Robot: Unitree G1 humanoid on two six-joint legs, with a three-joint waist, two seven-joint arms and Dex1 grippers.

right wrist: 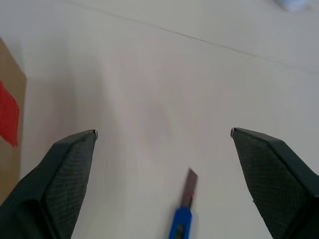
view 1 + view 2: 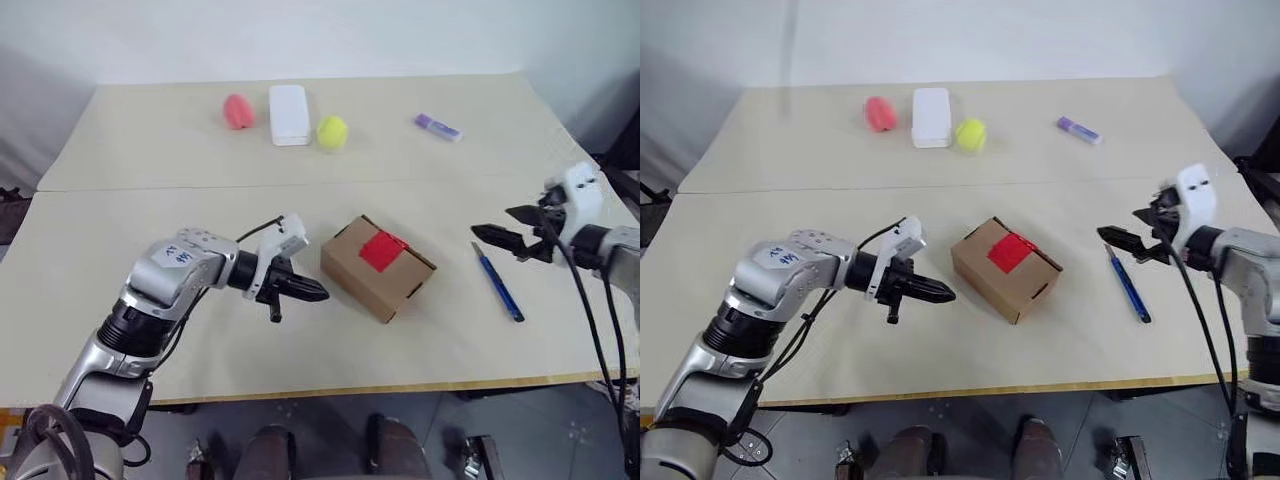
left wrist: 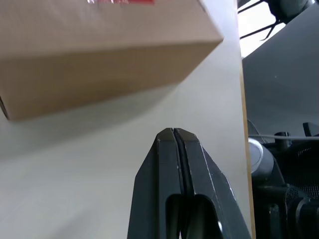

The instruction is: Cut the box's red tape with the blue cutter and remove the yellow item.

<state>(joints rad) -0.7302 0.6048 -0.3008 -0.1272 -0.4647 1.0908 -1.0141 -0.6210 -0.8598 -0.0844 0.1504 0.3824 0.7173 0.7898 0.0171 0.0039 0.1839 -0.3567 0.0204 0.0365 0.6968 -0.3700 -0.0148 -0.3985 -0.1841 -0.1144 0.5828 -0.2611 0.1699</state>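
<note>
While spread wide with nothing between them, right fingers point(image 1: 70, 169) hang just above the blue cutter point(image 2: 498, 282), so looks like the pick-up step, cutter not yet grabbed. Right gripper point(image 2: 512, 228) sits at about 3 o'clock of the box point(image 2: 377, 267), tips aimed toward it. Next move probably needs dropping down, lining the jaws across the slim handle and closing on it mid-body, well away from the blade end poking out at the top. Slim thing lying flat on the table point(image 2: 120, 230), so could easily skid or roll out of the pinch.

Left fingers point(image 3: 177, 164) pressed tight together, holding nothing, pointing at the box from its 9 o'clock side, close but not touching. Left gripper point(image 2: 312, 291) maybe there to brace it later.

Box sits mid-table, brown cardboard, turned cornerwise, flaps down, slot cutout on the side wall. Red tape point(image 2: 381, 250) uncut, square patch across the top seam. The yellow item is in plain sight at the back of the table, not inside.
</note>
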